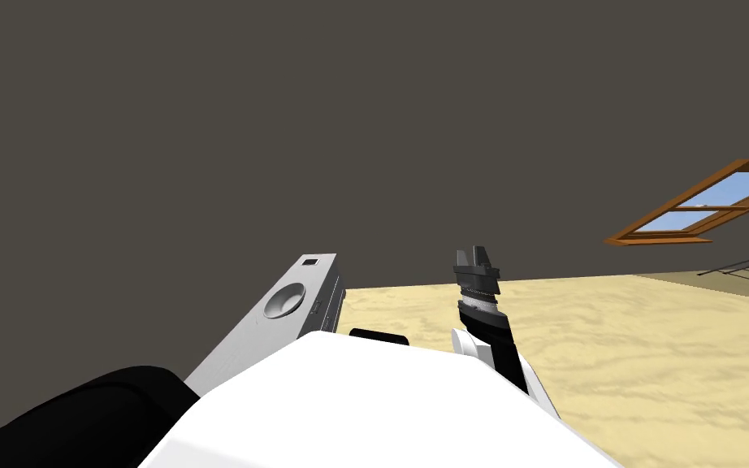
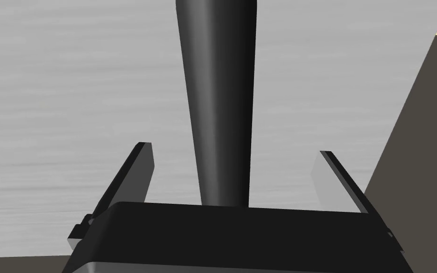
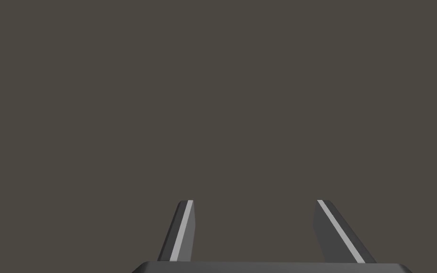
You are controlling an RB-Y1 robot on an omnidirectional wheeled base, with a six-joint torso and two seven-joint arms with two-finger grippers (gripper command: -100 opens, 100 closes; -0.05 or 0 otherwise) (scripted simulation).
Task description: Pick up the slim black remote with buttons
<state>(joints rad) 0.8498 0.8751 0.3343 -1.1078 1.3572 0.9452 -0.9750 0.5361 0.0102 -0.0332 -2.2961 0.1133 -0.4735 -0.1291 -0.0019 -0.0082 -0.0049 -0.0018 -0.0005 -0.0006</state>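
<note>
A slim black object (image 2: 217,71), smooth and tapered with no buttons visible from here, lies on a pale grey surface (image 2: 70,95). It runs lengthwise between the fingers of my left gripper (image 2: 236,148). The gripper is open, each finger standing clear of the object's sides, and the object's near end reaches the gripper's dark body. My right gripper (image 1: 476,256) is raised beside my chest, pointing at the dark wall; in its wrist view the right gripper (image 3: 255,201) is open with nothing between the fingers.
A long grey slab (image 1: 239,353) with a round dished part (image 1: 283,299) slants up at the left of the head view. A rounded black mass (image 1: 80,414) lies at the bottom left. Sandy floor (image 1: 625,341) spreads right, below a wood-framed window (image 1: 714,203).
</note>
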